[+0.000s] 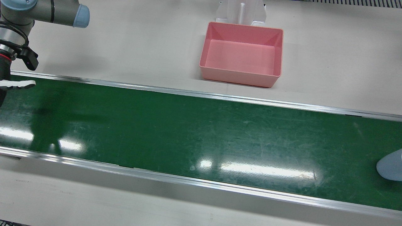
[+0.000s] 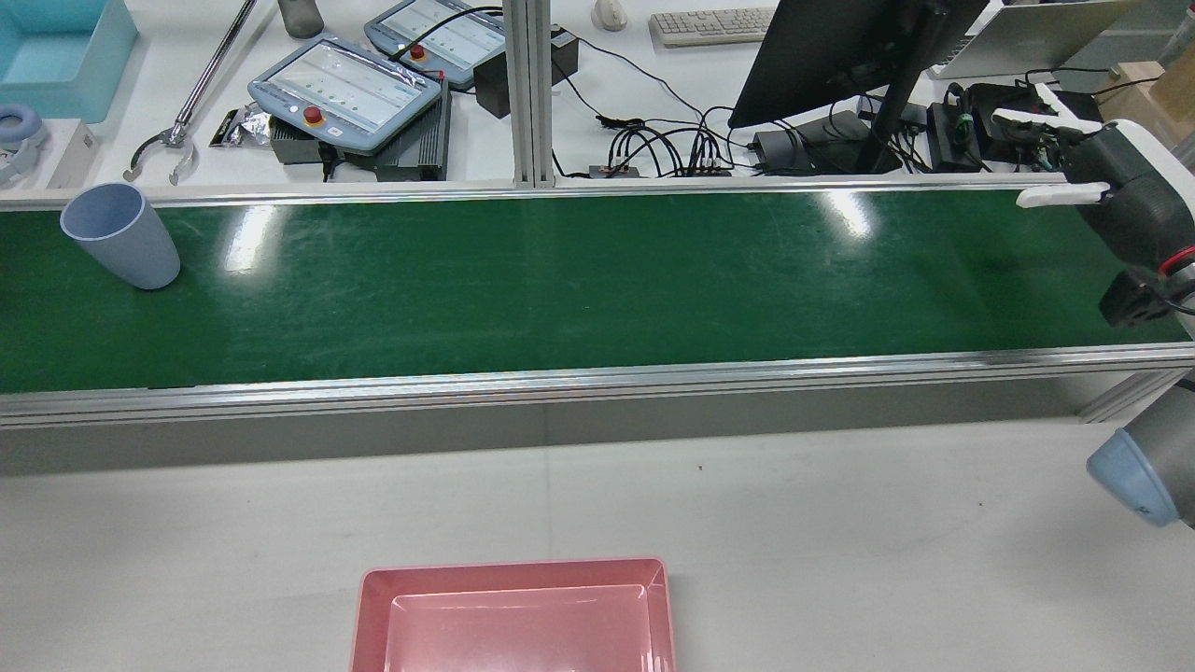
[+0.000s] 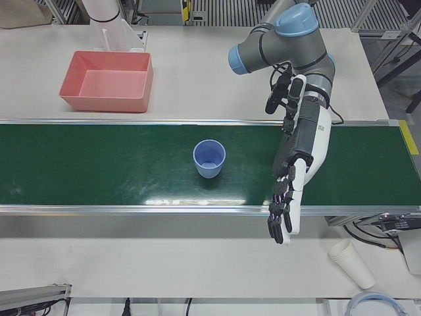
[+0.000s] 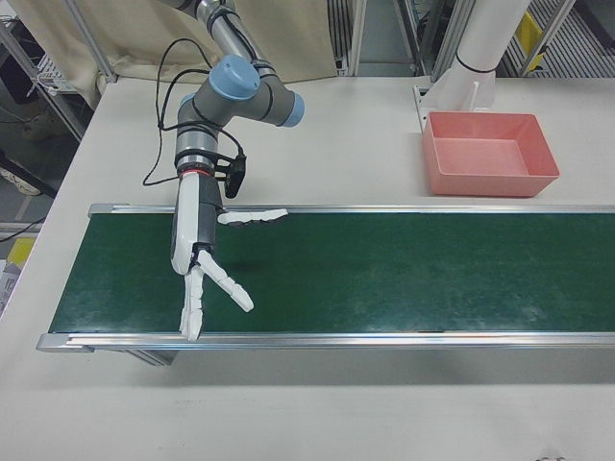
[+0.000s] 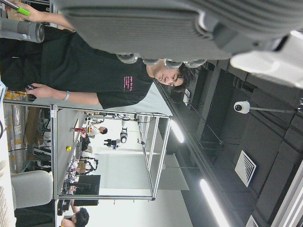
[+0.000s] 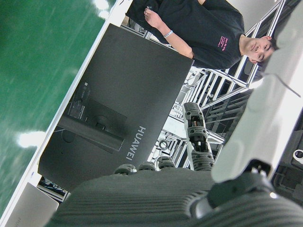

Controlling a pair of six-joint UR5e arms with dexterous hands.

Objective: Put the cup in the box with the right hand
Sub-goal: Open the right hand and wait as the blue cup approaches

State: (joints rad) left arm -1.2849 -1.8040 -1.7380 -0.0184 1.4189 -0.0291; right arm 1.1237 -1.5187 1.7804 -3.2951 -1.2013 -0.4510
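A blue cup (image 3: 209,158) is standing upright, mouth up, on the green conveyor belt (image 3: 131,171), on the left arm's half of the station and well apart from the right hand (image 4: 207,274).

In the right-front view, that white right hand is hovering over the belt's far end with fingers spread and holding nothing, likely waiting for the belt to bring the cup. The cup does not show in that view.

The dark left hand (image 3: 293,174) is hanging at the cup's 3 o'clock in the left-front view, fingers extended and loosely apart, empty, seemingly parked clear.

The pink box (image 1: 241,53) is sitting open and empty on the white table (image 1: 141,47), at 12 o'clock in the front view, just beyond the belt's rail, ready to receive the cup.
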